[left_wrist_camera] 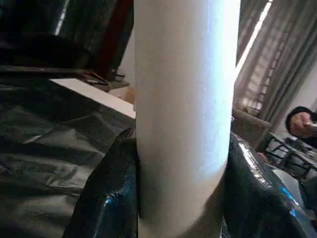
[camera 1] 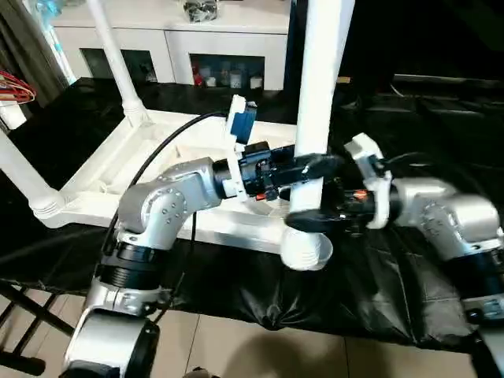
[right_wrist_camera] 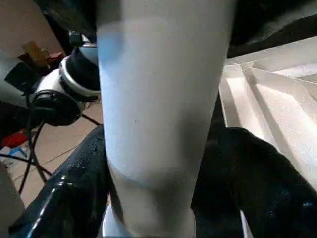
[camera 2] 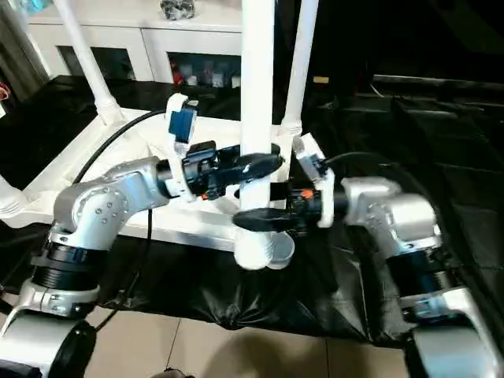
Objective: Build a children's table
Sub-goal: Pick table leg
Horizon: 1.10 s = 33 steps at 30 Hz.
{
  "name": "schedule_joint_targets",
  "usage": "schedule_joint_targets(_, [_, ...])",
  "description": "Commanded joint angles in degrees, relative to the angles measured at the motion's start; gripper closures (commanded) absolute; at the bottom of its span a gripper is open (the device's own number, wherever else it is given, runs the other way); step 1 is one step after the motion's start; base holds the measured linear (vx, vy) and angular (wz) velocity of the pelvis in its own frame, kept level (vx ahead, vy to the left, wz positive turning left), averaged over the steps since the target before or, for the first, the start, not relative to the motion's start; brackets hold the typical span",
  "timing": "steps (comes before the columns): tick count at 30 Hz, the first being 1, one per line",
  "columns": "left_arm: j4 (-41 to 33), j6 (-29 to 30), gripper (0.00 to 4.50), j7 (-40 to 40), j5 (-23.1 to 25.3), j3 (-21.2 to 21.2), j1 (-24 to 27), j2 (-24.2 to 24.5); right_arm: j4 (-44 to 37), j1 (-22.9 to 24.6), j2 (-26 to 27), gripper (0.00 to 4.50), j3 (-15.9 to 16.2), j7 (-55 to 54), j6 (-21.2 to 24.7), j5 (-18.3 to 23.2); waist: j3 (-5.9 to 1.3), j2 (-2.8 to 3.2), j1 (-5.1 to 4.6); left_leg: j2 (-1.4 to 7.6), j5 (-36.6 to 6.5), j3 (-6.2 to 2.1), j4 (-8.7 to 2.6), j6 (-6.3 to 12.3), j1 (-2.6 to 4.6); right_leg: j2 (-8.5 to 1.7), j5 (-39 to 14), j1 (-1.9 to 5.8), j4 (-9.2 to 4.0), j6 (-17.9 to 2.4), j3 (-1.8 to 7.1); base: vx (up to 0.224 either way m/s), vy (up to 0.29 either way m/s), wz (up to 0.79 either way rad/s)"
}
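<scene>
The white tabletop (camera 1: 118,169) lies upside down, ribbed underside up, on the black-draped table. One leg (camera 1: 118,63) stands in its far left socket, another (camera 1: 20,177) in the near left, and a third (camera 2: 299,63) at the far right. A fourth leg (camera 1: 319,94) is held upright above the near right corner socket (camera 1: 305,252). My left gripper (camera 1: 315,167) is shut on this leg from the left. Just below it, my right gripper (camera 1: 315,220) is closing on the same leg from the right. In the left wrist view, black fingers (left_wrist_camera: 106,193) (right_wrist_camera: 64,198) press both sides of the leg (left_wrist_camera: 183,114) (right_wrist_camera: 158,114).
A white cabinet (camera 1: 173,35) stands behind the black drape (camera 1: 346,291). The table's front edge runs just below my grippers, with tiled floor (camera 1: 260,346) beneath. A black folding frame (camera 1: 24,331) stands at the lower left. A person's hand (left_wrist_camera: 302,121) shows far off.
</scene>
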Motion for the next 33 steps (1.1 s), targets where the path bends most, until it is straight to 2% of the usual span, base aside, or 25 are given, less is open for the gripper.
schedule_joint_targets(1, [-0.22, 0.37, 2.6, -2.35, -1.5, -0.51, -1.67, 0.5, 1.19, -0.79, -0.98, 1.34, 0.16, 0.28, -0.18, -1.19, -4.64, -0.96, 0.26, 1.71, -8.76, -0.26, -3.43, 3.59, 0.72, -2.71, -13.16, 3.6, -3.47, -12.9, 2.3, 0.0, 0.0, 0.0])
schedule_joint_targets(9, [-0.02, 0.11, 2.6, -3.29, -0.97, -0.49, -1.53, 0.69, 0.62, 0.23, 0.04, 1.99, 0.84, 0.33, -0.03, -1.19, -4.7, -0.77, 0.33, 1.75, -9.15, -0.31, -3.41, 3.24, 0.87, -2.7, -12.92, 3.59, -3.41, -13.16, 2.3, 0.0, 0.0, 0.0])
schedule_joint_targets(12, [0.44, -0.55, 2.6, -1.94, -0.4, -0.19, -1.57, 0.04, 0.34, 0.82, 0.71, 2.21, 0.2, -1.09, -0.09, -1.07, -4.67, -0.7, 0.3, 1.75, -9.26, -0.33, -3.43, 3.15, 0.81, -2.7, -13.14, 3.6, -3.42, -13.07, 2.3, 0.0, 0.0, 0.0])
schedule_joint_targets(13, [1.16, -0.57, 2.04, 0.02, -0.23, 0.51, -1.84, -0.69, -0.02, 1.28, 1.48, 2.4, -0.64, -2.71, -0.4, -0.94, -4.62, -0.74, 0.18, 1.74, -9.45, -0.29, -3.44, 2.98, 0.8, -2.67, -13.27, 3.56, -3.53, -12.85, 2.36, 0.0, 0.0, 0.0])
schedule_joint_targets(15, [2.52, -0.66, 1.9, 3.43, -0.26, 2.06, -2.43, -2.07, -0.54, 2.11, 2.89, 2.44, -1.92, -6.32, -1.65, -1.44, -4.6, -0.77, 0.08, 1.59, -9.57, -0.28, -3.4, 2.69, 0.86, -2.7, -13.69, 3.5, -3.65, -12.71, 2.34, 0.0, 0.0, 0.0])
schedule_joint_targets(16, [2.22, -2.28, 1.87, 5.96, 1.02, 2.36, -2.27, -2.81, -1.08, 3.12, 4.56, 2.53, -3.24, -10.99, -3.68, -2.59, -4.63, -0.7, 0.14, 1.7, -9.8, -0.41, -3.46, 1.96, 0.9, -2.85, -14.55, 3.43, -3.72, -12.31, 2.34, 0.0, 0.0, 0.0])
schedule_joint_targets(18, [2.06, -2.75, 1.7, 6.43, 1.47, 2.27, -2.19, -2.9, -1.17, 3.27, 4.78, 2.61, -3.37, -11.66, -4.03, -2.83, -4.74, -0.74, 0.07, 1.65, -10.19, -0.44, -3.52, 1.77, 0.98, -2.8, -14.9, 3.58, -3.71, -12.02, 2.25, 0.0, 0.0, 0.0])
schedule_joint_targets(19, [0.96, -5.94, 1.7, 10.54, 5.2, 1.41, -1.67, -3.53, -2.04, 4.43, 6.46, 2.61, -4.36, -16.53, -6.66, -4.56, -4.59, -0.72, -0.03, 1.74, -10.48, -0.48, -3.64, 1.81, 0.87, -2.77, -15.27, 3.48, -3.87, -11.45, 2.34, 0.0, 0.0, 0.0])
schedule_joint_targets(20, [0.18, -7.17, 1.64, 13.35, 6.8, 1.36, -1.38, -4.23, -2.76, 4.99, 7.69, 2.62, -5.08, -19.86, -7.72, -5.47, -4.62, -0.55, -0.18, 1.67, -10.67, -0.52, -3.64, 1.37, 0.97, -2.76, -15.79, 3.46, -3.92, -10.95, 2.26, 0.0, 0.0, 0.0])
schedule_joint_targets(22, [-0.87, -8.05, 1.6, 18.64, 8.13, 2.44, -1.25, -6.19, -4.11, 5.72, 9.32, 2.63, -5.88, -24.05, -8.27, -6.4, -4.6, -0.63, -0.36, 1.71, -10.67, -0.51, -3.7, 0.93, 0.89, -2.79, -15.51, 3.57, -3.95, -10.47, 2.33, 0.0, 0.0, 0.0])
schedule_joint_targets(24, [-1.5, -8.7, 1.6, 21.07, 9.19, 2.63, -1.21, -7.01, -5.18, 6.19, 9.8, 2.63, -5.91, -24.95, -8.33, -6.63, -4.64, -0.59, -0.43, 1.6, -10.67, -0.48, -3.68, 1.42, 0.83, -2.61, -15.04, 3.61, -3.97, -10.42, 2.26, 0.0, 0.0, 0.0])
schedule_joint_targets(25, [-1.66, -9.66, 1.6, 23.0, 10.24, 2.81, -1.3, -7.69, -5.93, 6.39, 10.23, 2.63, -6.11, -25.72, -8.18, -6.6, -4.64, -0.38, -0.38, 1.63, -10.75, -0.53, -3.66, 1.54, 0.8, -2.64, -15.16, 3.59, -4.02, -10.17, 2.27, 0.0, 0.0, 0.0])
schedule_joint_targets(27, [-1.66, -9.88, 1.77, 24.53, 10.93, 2.98, -1.41, -8.08, -6.3, 6.45, 10.52, 2.63, -6.26, -26.23, -8.05, -6.54, -4.62, -0.3, -0.41, 1.63, -11.03, -0.54, -3.68, 1.65, 0.83, -2.59, -15.14, 3.56, -4.06, -10.04, 2.26, 0.0, 0.0, 0.0])
schedule_joint_targets(28, [-1.51, -10.98, 1.77, 25.9, 12.15, 2.85, -1.52, -8.31, -6.41, 6.46, 10.79, 2.63, -6.42, -26.94, -8.24, -6.62, -4.57, -0.48, -0.43, 1.52, -11.43, -0.51, -3.69, 1.97, 0.81, -2.57, -16.03, 3.54, -4.26, -9.52, 2.24, 0.0, 0.0, 0.0])
schedule_joint_targets(33, [-1.1, -11.8, 2.18, 28.57, 13.56, 2.72, -1.37, -8.85, -6.22, 6.43, 11.14, 2.64, -6.36, -28.47, -9.11, -7.14, -4.57, -0.43, -0.47, 1.49, -11.65, -0.51, -3.67, 1.72, 0.81, -2.55, -16.57, 3.45, -4.33, -9.18, 2.21, 0.0, 0.0, 0.0])
